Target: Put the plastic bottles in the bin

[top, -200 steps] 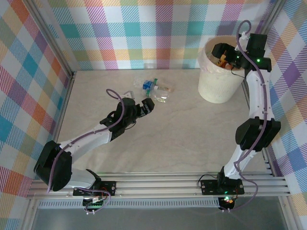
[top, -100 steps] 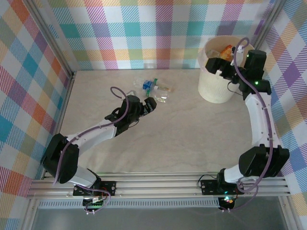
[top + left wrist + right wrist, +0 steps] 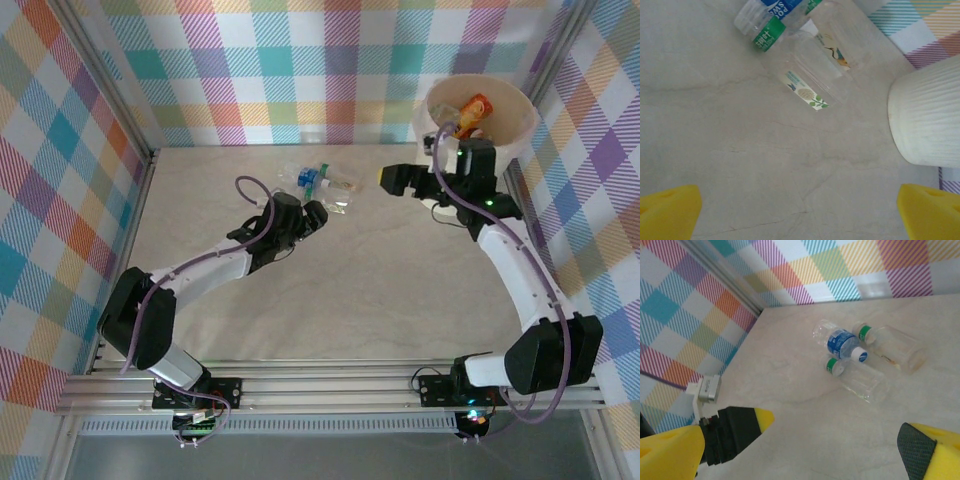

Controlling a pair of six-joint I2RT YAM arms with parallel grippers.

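Observation:
Three plastic bottles lie bunched at the back middle of the table (image 3: 330, 290): a blue-labelled one (image 3: 304, 177) (image 3: 840, 342) and two clear ones with green caps (image 3: 805, 70) (image 3: 860, 377) (image 3: 895, 347). The cream-white bin (image 3: 520, 110) (image 3: 927, 120) stands at the back right, with an orange packet (image 3: 476, 106) inside. My left gripper (image 3: 298, 212) (image 3: 800, 215) is open just in front of the bunch, nothing between its yellow pads (image 3: 667, 210). My right gripper (image 3: 415, 193) (image 3: 802, 455) is open and empty, between the bin and the bottles.
Plaid walls close in the table at the back and both sides. An aluminium rail (image 3: 330, 385) runs along the near edge. One finger of the left gripper, black with a yellow tip (image 3: 740, 425), reaches into the right wrist view at the lower left.
The right gripper has come out from over the bin, swinging left and down toward the bottles. The left gripper has crept a little closer to the bunch. Both stayed open.

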